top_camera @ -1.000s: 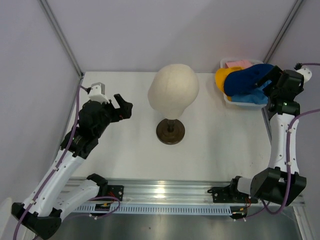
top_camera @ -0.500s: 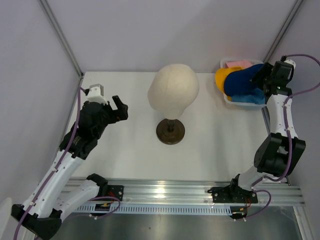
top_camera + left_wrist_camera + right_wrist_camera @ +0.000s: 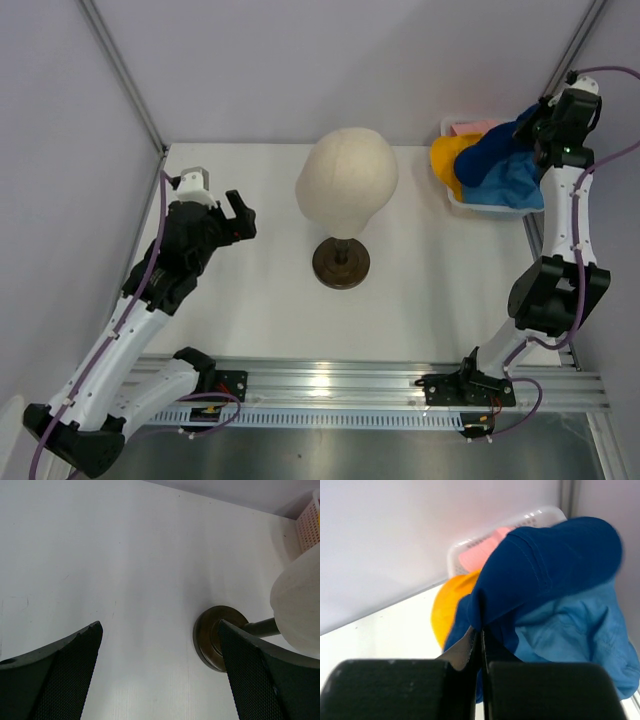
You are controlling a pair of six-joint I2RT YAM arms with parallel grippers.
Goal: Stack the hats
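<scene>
My right gripper [image 3: 532,128] is shut on the dark blue hat [image 3: 492,152] and holds it lifted over the white basket [image 3: 462,203] at the back right. In the right wrist view the jaws [image 3: 481,635] pinch a fold of that dark blue hat [image 3: 540,575]. The light blue hat [image 3: 515,183] lies in the basket below it [image 3: 575,635]. The yellow-orange hat [image 3: 443,158] and the pink hat [image 3: 478,127] lie in the basket. My left gripper [image 3: 240,213] is open and empty above the table at the left [image 3: 160,680].
The cream mannequin head [image 3: 347,178] stands on its dark round base [image 3: 341,263] in the middle of the table. The base also shows in the left wrist view [image 3: 215,637], by my right fingertip. Grey walls close in on both sides.
My right gripper has risen and moved back with the dark blue hat, pulling it up out of the basket. The left arm has barely moved.
</scene>
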